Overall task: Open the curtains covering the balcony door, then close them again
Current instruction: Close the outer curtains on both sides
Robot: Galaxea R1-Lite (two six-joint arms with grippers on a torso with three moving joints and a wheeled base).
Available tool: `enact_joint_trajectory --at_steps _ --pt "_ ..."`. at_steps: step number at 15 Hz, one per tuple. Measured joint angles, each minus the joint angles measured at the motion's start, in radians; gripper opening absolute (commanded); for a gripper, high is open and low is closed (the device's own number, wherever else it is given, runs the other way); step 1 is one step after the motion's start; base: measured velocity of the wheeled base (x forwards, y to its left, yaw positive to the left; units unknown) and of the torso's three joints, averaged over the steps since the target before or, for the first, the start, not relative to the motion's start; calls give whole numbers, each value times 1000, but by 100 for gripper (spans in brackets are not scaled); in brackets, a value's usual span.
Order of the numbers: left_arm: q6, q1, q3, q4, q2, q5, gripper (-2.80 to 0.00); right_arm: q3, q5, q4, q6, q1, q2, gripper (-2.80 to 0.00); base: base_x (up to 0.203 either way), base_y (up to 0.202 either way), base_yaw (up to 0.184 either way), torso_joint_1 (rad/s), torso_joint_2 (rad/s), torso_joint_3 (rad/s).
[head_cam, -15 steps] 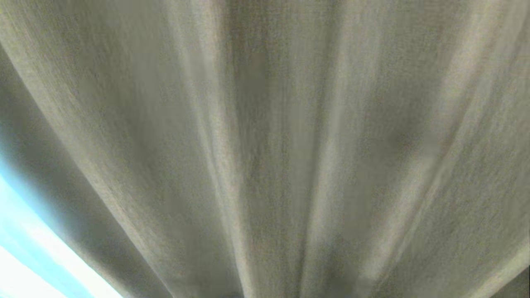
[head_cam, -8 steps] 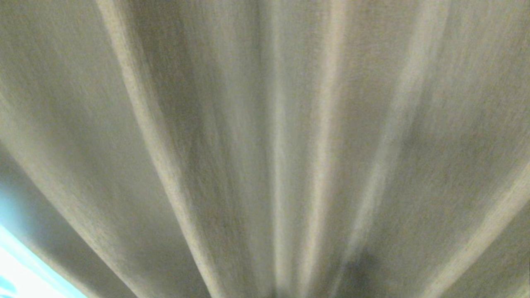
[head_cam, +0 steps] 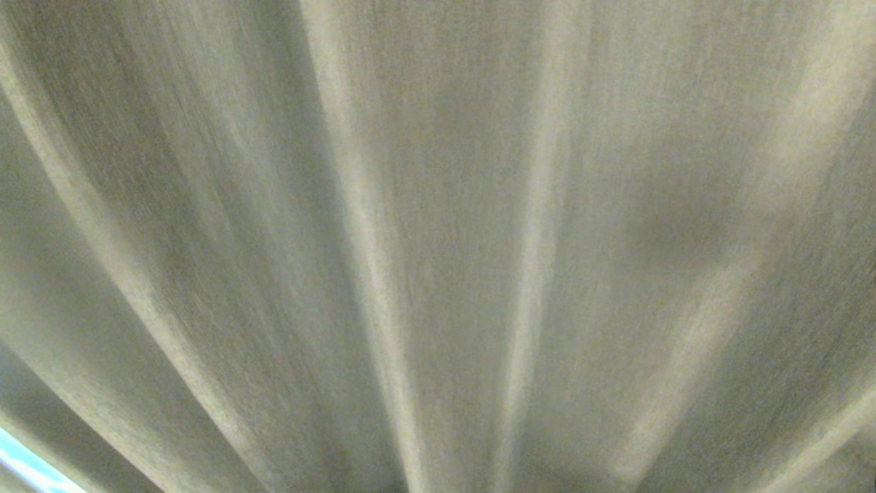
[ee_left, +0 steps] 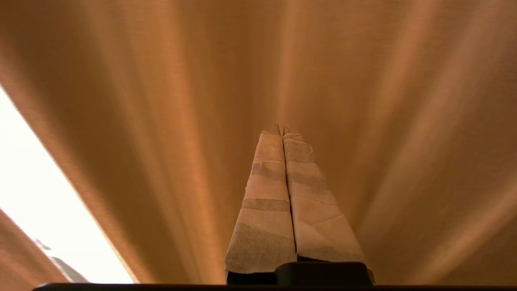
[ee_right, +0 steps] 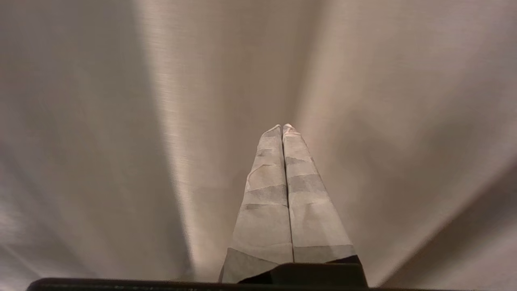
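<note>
Looks like a home or similar lived-in room, can't say which. Only clue: thick beige-grey woven curtains (head_cam: 465, 226) hanging in long vertical folds, filling every view. A thin strip of bright daylight (head_cam: 27, 469) shows past the fabric edge at lower left of head view, so prob. a window or glass behind.

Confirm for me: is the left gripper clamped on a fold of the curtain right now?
No: the left gripper has its taped fingers pressed together with no cloth between them, pointing at the curtains.

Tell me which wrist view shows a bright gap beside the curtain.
The left wrist view: bright gap beside the curtains. The right wrist view shows only fabric.
</note>
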Motion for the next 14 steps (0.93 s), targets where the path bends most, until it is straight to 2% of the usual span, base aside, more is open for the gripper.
enact_joint_trajectory --at_steps 14 --pt "0 0 0 0 0 0 -280 -1 1 0 4 0 -3 -280 0 0 0 0 0 0"
